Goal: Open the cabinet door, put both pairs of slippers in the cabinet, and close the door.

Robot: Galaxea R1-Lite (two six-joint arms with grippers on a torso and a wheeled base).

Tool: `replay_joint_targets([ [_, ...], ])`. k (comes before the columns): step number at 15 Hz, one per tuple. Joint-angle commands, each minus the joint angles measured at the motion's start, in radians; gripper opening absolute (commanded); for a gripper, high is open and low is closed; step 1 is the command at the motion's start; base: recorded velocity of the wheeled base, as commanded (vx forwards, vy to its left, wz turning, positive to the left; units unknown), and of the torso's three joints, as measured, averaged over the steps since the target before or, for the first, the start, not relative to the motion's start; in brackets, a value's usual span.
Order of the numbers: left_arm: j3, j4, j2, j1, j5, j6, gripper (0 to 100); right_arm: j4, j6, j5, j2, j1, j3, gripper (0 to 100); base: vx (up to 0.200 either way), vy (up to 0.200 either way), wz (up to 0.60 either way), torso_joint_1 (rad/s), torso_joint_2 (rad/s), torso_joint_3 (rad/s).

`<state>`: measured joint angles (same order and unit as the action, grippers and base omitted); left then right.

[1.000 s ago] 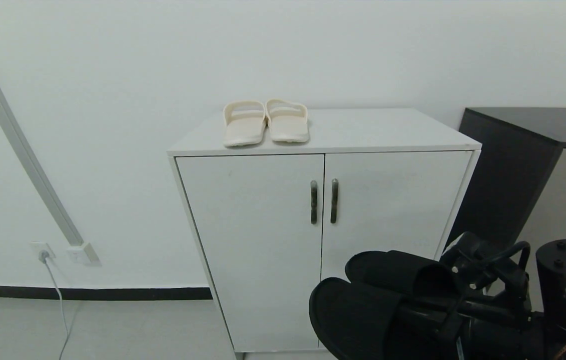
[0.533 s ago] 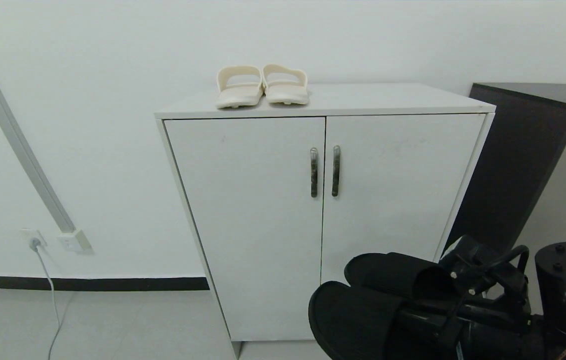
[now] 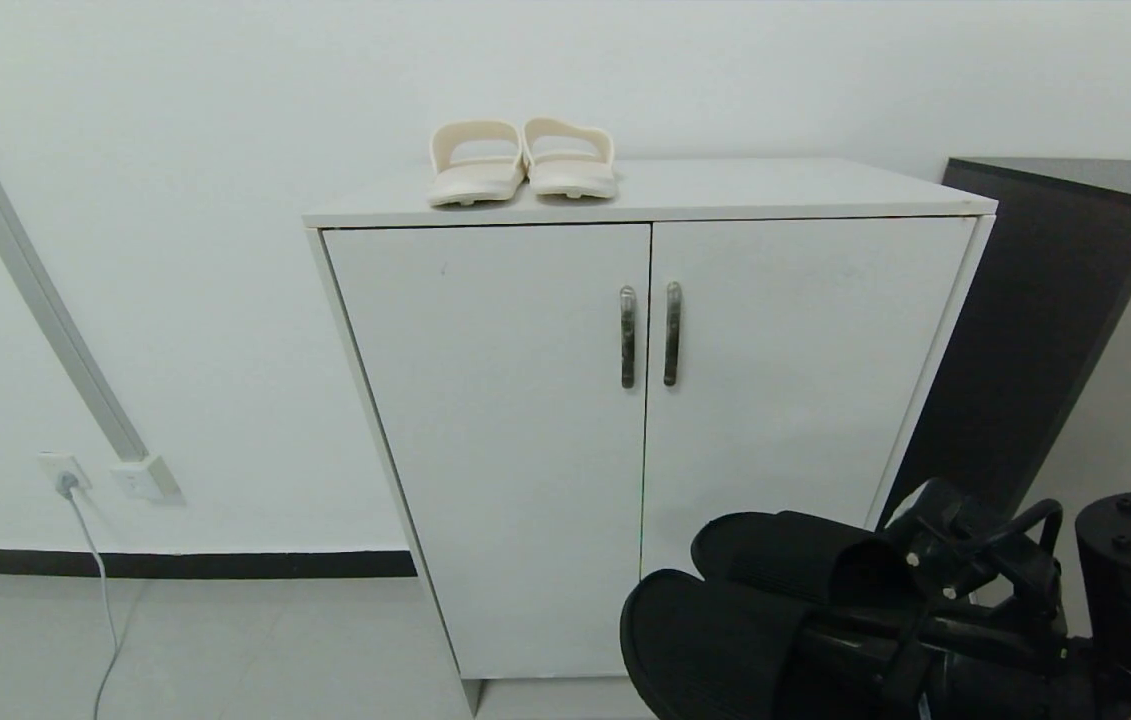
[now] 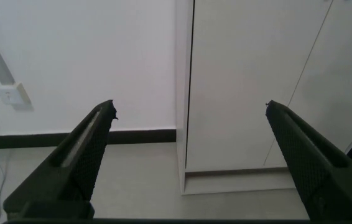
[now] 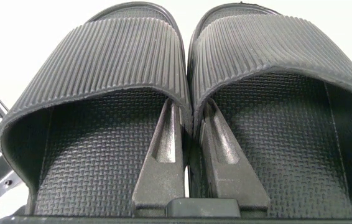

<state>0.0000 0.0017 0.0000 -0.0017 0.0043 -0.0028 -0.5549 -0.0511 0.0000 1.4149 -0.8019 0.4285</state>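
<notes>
We held the black slippers (image 3: 725, 640) at lower right of the head view, right hand (image 5: 190, 118) clamped on both together, left hand (image 4: 189, 109) spread wide and empty, cabinet (image 3: 505, 420) closed at mid-frame, cream slippers (image 3: 522, 165) on its top, upper centre.

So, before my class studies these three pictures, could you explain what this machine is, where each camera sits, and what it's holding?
It is a robot with two arms. The wide picture comes from a camera on its head, facing a white cabinet whose two doors are shut; cream slippers sit on top. The other two come from cameras on its wrists. The left end effector is open and empty. The right end effector is shut on a pair of black slippers, one finger inside each.
</notes>
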Motion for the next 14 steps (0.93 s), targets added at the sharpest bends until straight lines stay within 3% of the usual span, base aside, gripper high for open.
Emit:
replay_joint_targets([
  [1, 0.0, 0.0, 0.0, 0.0, 0.005, -0.003, 100, -0.003, 0.0, 0.0, -0.001, -0.002, -0.004, 0, 0.0, 0.0, 0.0, 0.0, 0.0, 0.0],
  [8, -0.006, 0.0, 0.0, 0.0, 0.014, -0.002, 100, -0.036, 0.019, -0.002, -0.011, -0.003, -0.033, 0, 0.0, 0.0, 0.0, -0.009, 0.04, 0.045],
  [9, -0.043, 0.0, 0.008, 0.0, 0.013, -0.01, 100, -0.051, 0.033, -0.002, -0.011, -0.005, -0.039, 0, 0.0, 0.0, 0.0, 0.0, 0.0, 0.0],
  [10, -0.138, 0.011, 0.051, 0.0, 0.006, -0.048, 100, -0.062, 0.043, -0.005, -0.01, -0.006, -0.043, 0, 0.0, 0.0, 0.0, 0.0, 0.0, 0.0],
  [11, -0.172, 0.017, 0.086, 0.0, 0.0, -0.068, 100, -0.062, 0.043, -0.005, -0.01, -0.006, -0.048, 0, 0.0, 0.0, 0.0, 0.0, 0.0, 0.0],
  [12, -0.189, 0.014, 0.19, -0.003, -0.041, -0.071, 100, -0.063, 0.043, -0.003, -0.01, -0.006, -0.05, 0, 0.0, 0.0, 0.0, 0.0, 0.0, 0.0],
  [14, -0.184, 0.012, 0.288, -0.003, -0.184, -0.089, 100, -0.063, 0.042, -0.003, -0.013, -0.006, -0.05, 0, 0.0, 0.0, 0.0, 0.0, 0.0, 0.0],
])
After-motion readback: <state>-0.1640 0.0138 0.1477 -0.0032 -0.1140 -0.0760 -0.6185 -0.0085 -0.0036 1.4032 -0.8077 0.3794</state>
